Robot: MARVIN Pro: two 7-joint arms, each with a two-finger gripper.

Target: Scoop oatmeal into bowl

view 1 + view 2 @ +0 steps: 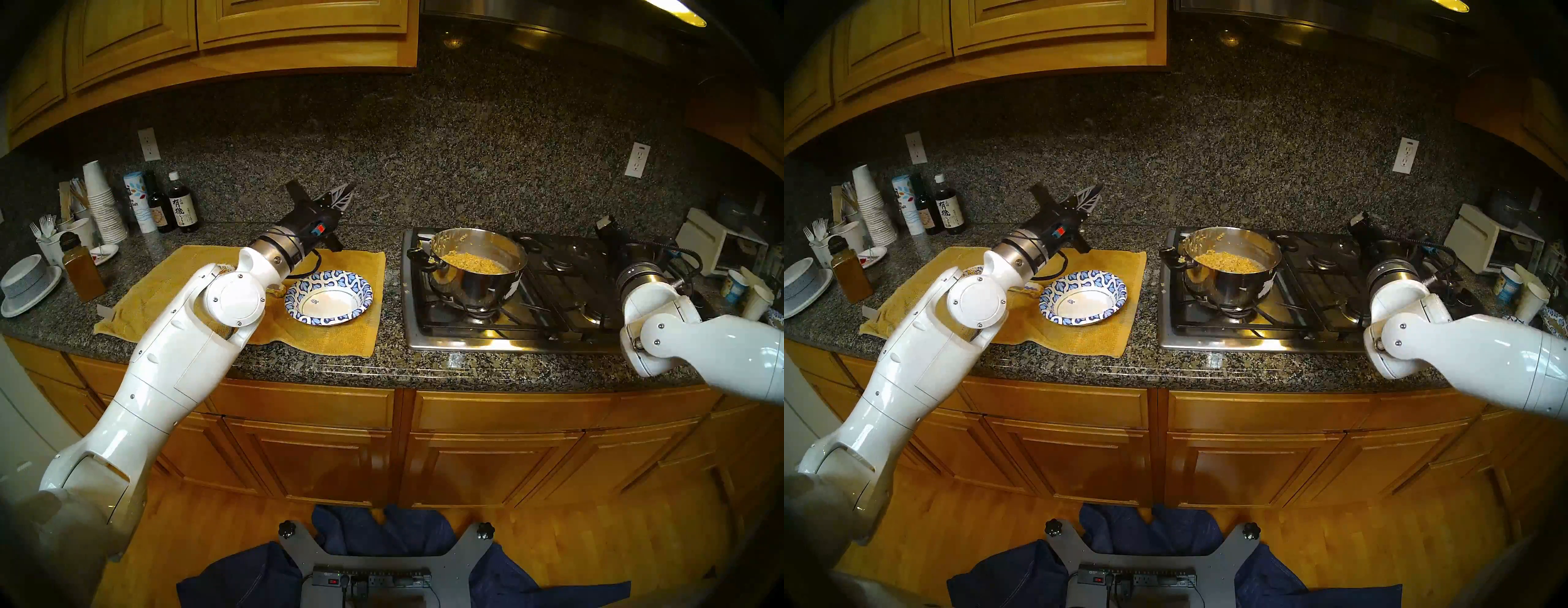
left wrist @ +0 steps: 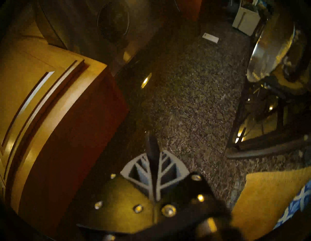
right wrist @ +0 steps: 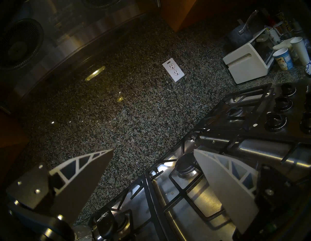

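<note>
- Nearest: yellow towel [image 1: 339, 339] spread on the table [image 1: 382, 369], with the bowl [image 1: 297, 297] sitting on it, upright and empty. Paper, so light and floppy at the rim. Likely to skate or tip if nudged, though the towel should damp that. No need to lift it; best left where it is.
- Just left of the bowl, half hidden under the left wrist: a small tan-smeared item [image 1: 278, 291]. Cannot tell what it is.
- Further right: steel pot [image 1: 471, 293] on the front-left burner of the stove [image 1: 551, 322], well apart from the bowl. Holds the oatmeal [image 1: 471, 261], heaped low inside, with smears up the inner wall.
- Oatmeal judged soft, sticky and clumping. Not something to pinch; needs a scoop under it. Likely to cling to the tool and drop in lumps, so a spill in the gap between stove and towel is the risk.
- Pot judged heavy and slick. Black side handle facing the bowl looks the only fair hold.
- Further back: left gripper [image 1: 343, 196] raised behind the bowl, aimed at the backsplash, fingers [image 2: 168, 165] pressed together. Dark strip along the seam; no scoop made out.
- Right gripper [image 3: 153, 150] level over the right burners, fingers spread wide, empty.
</note>
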